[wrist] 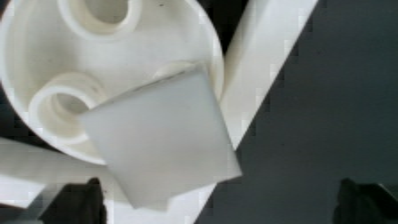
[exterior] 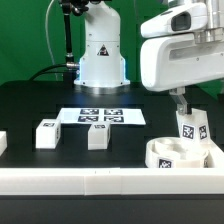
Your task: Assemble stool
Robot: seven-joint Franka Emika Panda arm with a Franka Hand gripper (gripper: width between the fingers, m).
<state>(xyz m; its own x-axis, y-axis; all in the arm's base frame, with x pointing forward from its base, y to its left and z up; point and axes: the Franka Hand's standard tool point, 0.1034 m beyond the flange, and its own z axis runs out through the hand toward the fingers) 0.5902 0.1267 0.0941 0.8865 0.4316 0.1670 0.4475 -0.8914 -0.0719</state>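
Note:
The round white seat [exterior: 178,157] lies at the exterior view's right, against the front rail. One tagged leg [exterior: 190,128] stands in it, leaning slightly. My gripper [exterior: 181,103] hangs just above that leg, open and holding nothing. Two more legs [exterior: 47,133] [exterior: 97,135] lie loose on the black table to the left. In the wrist view the seat [wrist: 54,60] shows two round sockets. The leg [wrist: 169,140] rises in front of them toward the gap of my gripper [wrist: 217,203]. The dark fingertips [wrist: 71,203] stand wide apart on either side, clear of the leg.
The marker board [exterior: 100,116] lies flat mid-table in front of the robot base [exterior: 102,60]. A long white rail [exterior: 100,182] runs along the front edge and shows as a slanted strip [wrist: 267,60] in the wrist view. A white piece [exterior: 3,143] sits at the left edge.

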